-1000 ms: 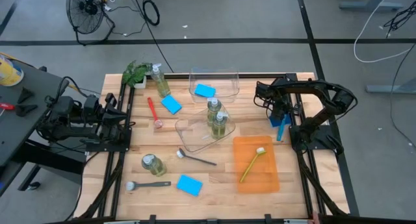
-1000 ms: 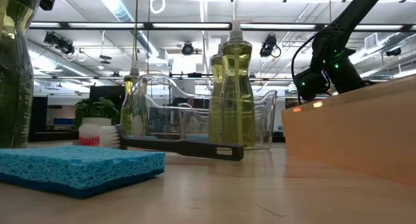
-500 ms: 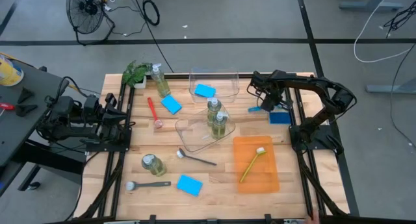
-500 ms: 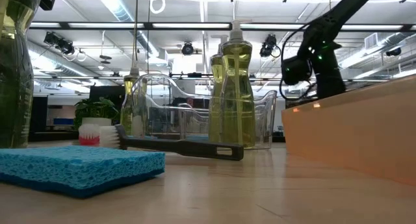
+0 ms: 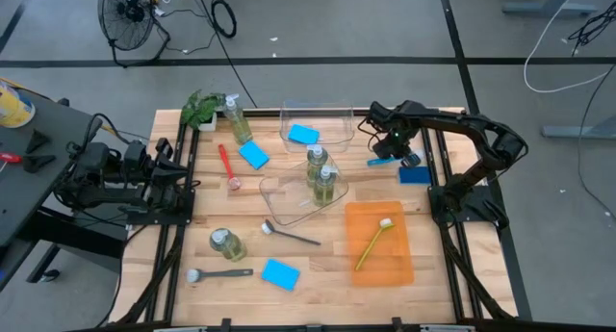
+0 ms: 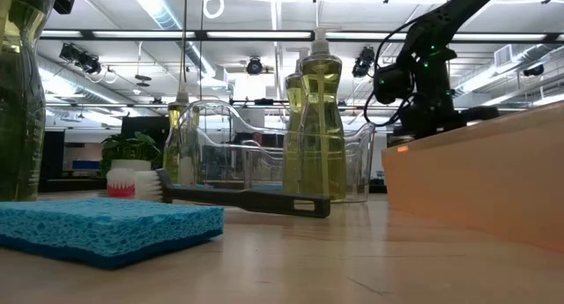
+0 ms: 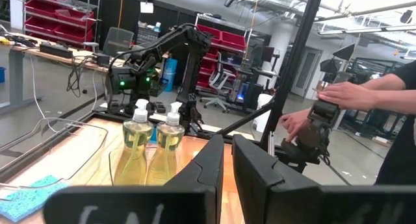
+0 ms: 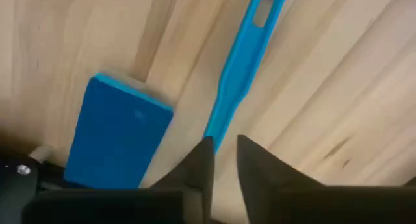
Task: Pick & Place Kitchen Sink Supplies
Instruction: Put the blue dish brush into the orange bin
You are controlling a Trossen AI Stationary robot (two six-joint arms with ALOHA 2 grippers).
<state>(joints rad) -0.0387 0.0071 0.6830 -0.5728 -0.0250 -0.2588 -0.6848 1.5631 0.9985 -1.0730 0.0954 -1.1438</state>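
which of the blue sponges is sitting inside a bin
The blue sponge in the clear bin at the table's far edge. The other three lie on bare wood: one by the red brush, one at the near edge, one under the right arm.

Bare wood (image 5: pixel 308 260) mid-front; pump bottles (image 5: pixel 320 173) crowd centre.

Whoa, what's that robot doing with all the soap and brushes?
It is tidying kitchen sink things. The right gripper hangs over the table's far right side, its jaws right at the handle of a blue brush, with a blue sponge lying beside it. The brush is not gripped. The left gripper waits at the table's left edge. A yellow-green brush lies on the orange tray.
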